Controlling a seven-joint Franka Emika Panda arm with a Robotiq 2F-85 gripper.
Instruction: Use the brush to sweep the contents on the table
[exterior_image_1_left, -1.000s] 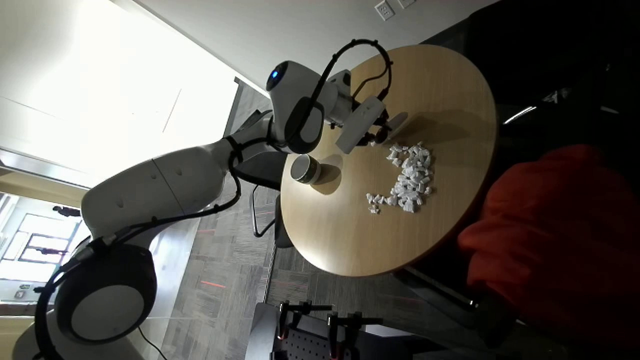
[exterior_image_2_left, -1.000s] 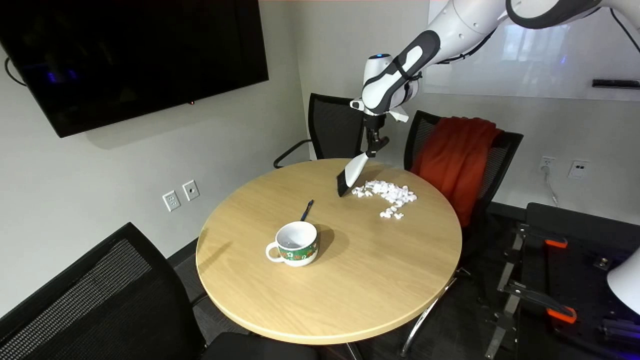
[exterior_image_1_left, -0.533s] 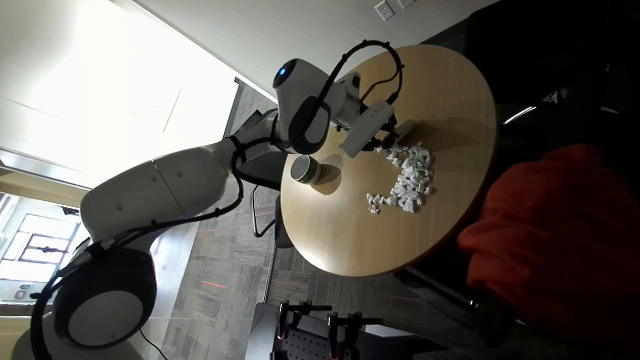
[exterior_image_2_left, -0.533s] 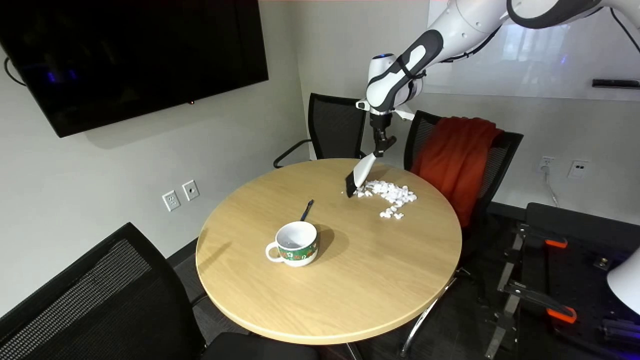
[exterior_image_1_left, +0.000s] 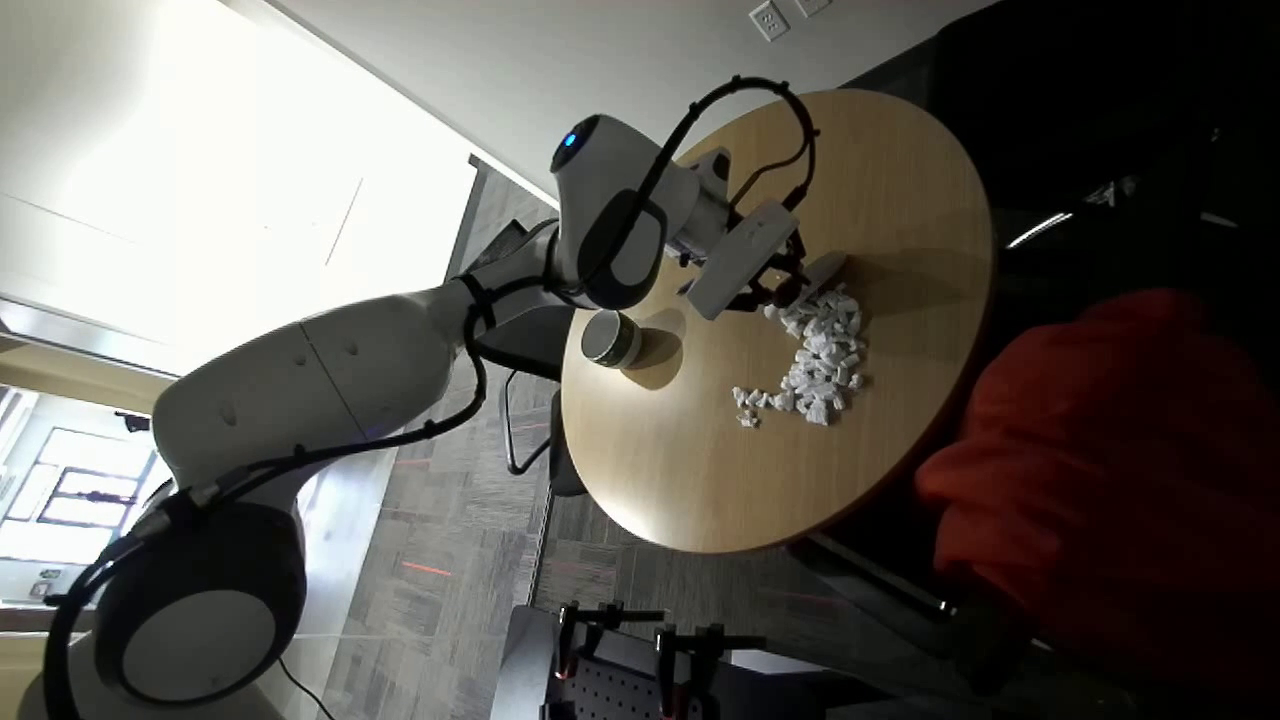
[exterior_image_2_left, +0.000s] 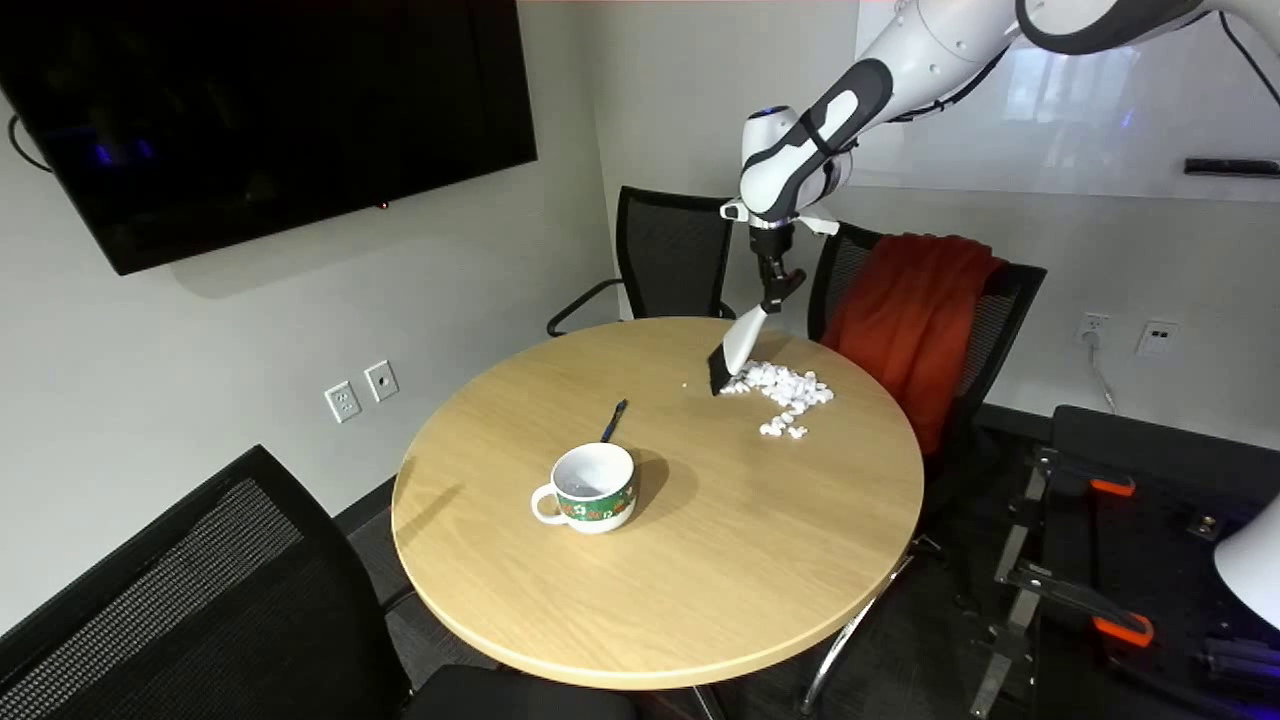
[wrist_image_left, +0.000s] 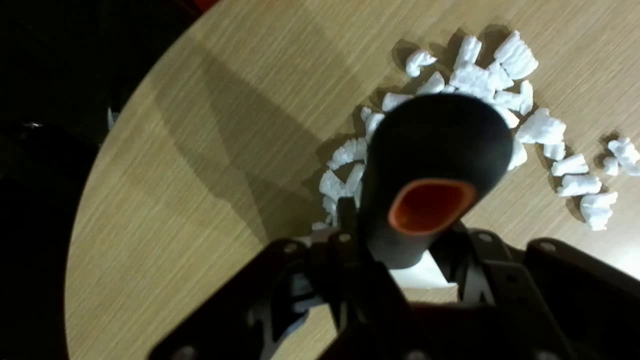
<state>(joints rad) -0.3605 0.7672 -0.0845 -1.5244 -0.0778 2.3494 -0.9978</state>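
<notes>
Table rim (exterior_image_2_left: 650, 678), brush (exterior_image_2_left: 742, 342) beside crumbs (exterior_image_2_left: 790, 386), mug (exterior_image_2_left: 594, 486) well apart

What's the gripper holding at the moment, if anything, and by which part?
The brush, by its dark handle, just above the white part; the gripper is closed on it.

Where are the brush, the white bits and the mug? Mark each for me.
Brush (exterior_image_2_left: 742, 342): in an exterior view, on the middle of its white head.
White bits (exterior_image_1_left: 824, 352): in an exterior view, amid their main cluster.
Mug (exterior_image_2_left: 597, 508): in an exterior view, on its green patterned band.
</notes>
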